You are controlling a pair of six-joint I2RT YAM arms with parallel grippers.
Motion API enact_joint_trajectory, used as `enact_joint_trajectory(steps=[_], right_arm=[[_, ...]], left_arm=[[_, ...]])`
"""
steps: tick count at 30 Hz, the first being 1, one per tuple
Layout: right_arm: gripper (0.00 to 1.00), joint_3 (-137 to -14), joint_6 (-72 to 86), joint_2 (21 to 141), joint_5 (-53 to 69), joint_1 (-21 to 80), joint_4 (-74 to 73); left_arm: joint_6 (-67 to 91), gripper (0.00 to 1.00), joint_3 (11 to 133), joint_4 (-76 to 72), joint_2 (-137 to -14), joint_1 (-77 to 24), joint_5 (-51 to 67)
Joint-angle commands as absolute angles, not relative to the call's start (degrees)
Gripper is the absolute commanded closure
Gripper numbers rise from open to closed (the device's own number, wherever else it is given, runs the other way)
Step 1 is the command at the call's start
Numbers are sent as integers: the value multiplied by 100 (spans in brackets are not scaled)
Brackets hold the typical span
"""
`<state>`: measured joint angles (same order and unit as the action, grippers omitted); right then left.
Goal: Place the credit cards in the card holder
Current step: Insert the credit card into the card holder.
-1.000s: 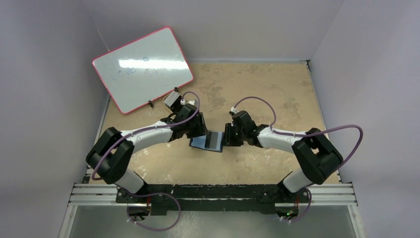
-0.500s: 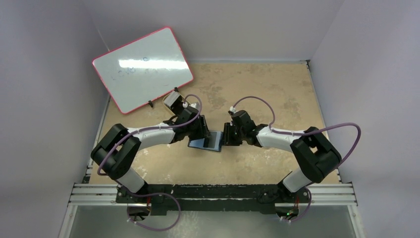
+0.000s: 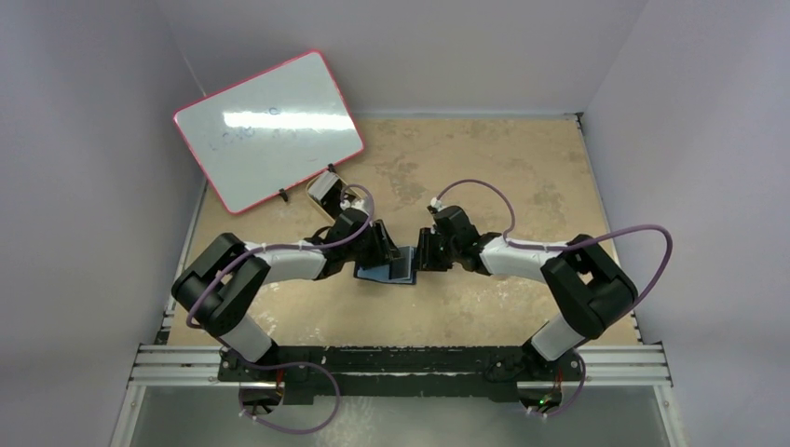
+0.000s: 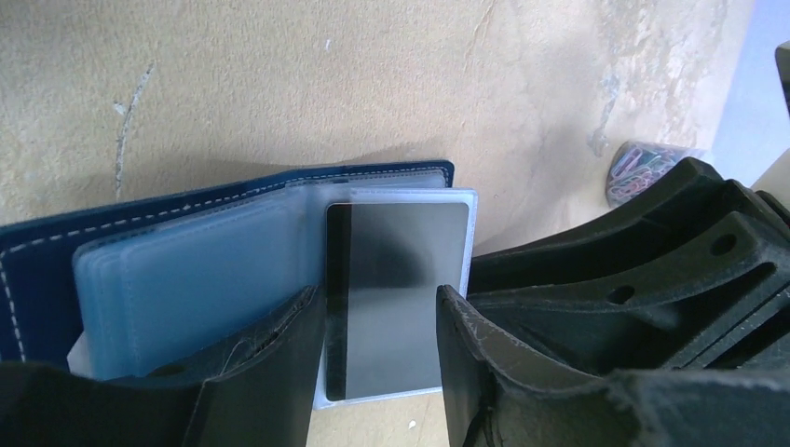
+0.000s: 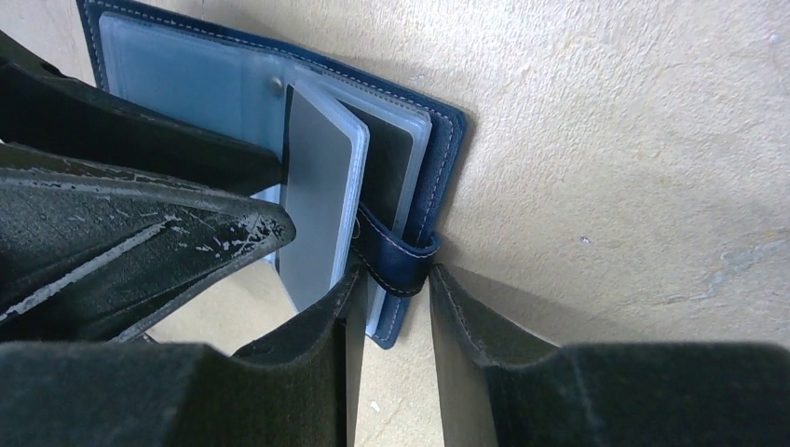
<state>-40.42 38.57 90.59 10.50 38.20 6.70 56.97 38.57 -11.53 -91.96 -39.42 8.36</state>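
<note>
Pale lilac walls are closing in a tan, mottled table on three sides. A red-rimmed whiteboard is leaning at the far left corner. The left arm and right arm are reaching in from the near edge and meeting at the middle of the table, over the holder.

The holder is lying open on the table, its navy cover down and its pale blue pockets facing up. A grey card with a dark stripe along one edge is lying against a clear sleeve on the holder's right half; in the right wrist view this sleeve is standing up off the cover. A dark card is sitting in the pocket beneath it.

The left gripper is holding its jaws about half apart, one finger on each side of the grey card. Whether they are pressing on the card's edges, I cannot tell. The right gripper is closing on the holder's right edge, the snap tab filling the gap between its fingers.

A gold tin is sitting just near of the whiteboard, beside the left arm. Coloured clips are showing far off in the left wrist view.
</note>
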Motion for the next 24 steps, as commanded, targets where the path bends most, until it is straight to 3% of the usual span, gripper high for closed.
enact_joint_trajectory(steps=[1, 17, 24], right_arm=[[66, -4046, 3815, 9384, 762, 3843, 515], [62, -4315, 3734, 8714, -425, 3798, -488], [58, -4478, 3797, 8350, -383, 3797, -660]], left_arm=[[6116, 55, 3791, -1974, -9117, -3974, 1267], [5884, 55, 3784, -1856, -8738, -3974, 1094], [5177, 55, 4365, -655, -8467, -3969, 723]])
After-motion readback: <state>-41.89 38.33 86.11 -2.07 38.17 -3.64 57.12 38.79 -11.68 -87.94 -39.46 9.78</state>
